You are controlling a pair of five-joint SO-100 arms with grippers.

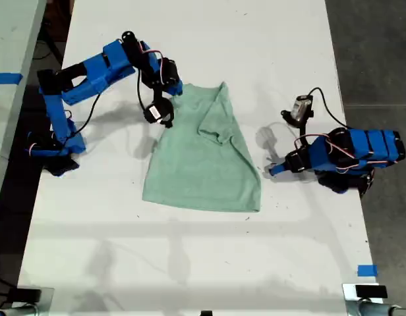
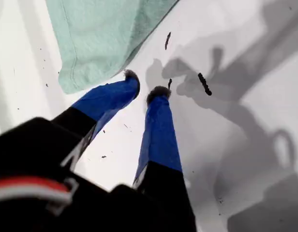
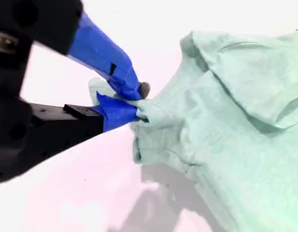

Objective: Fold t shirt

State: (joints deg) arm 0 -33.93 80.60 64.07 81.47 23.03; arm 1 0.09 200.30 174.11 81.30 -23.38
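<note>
The pale mint-green t shirt [image 1: 203, 155] lies flat on the white table [image 1: 203, 263], collar toward the far edge. Its sleeve on the exterior view's right is folded in over the body. My second gripper [image 3: 139, 104], on the arm at the exterior view's left [image 1: 165, 113], is shut on a bunched fold of the t shirt [image 3: 236, 121] at its other sleeve. My first gripper [image 2: 145, 87], on the arm at the exterior view's right [image 1: 272, 170], hovers low over bare table just beside the t shirt's edge [image 2: 100, 38]. Its jaws stand slightly open with nothing between them.
Dark floor borders the table on the exterior view's right. A strip of blue tape [image 1: 366, 270] marks the near corner on that side, and another piece [image 1: 5, 79] lies on the adjoining surface at the exterior view's left. Small dark specks [image 2: 204, 83] dot the table by my first gripper.
</note>
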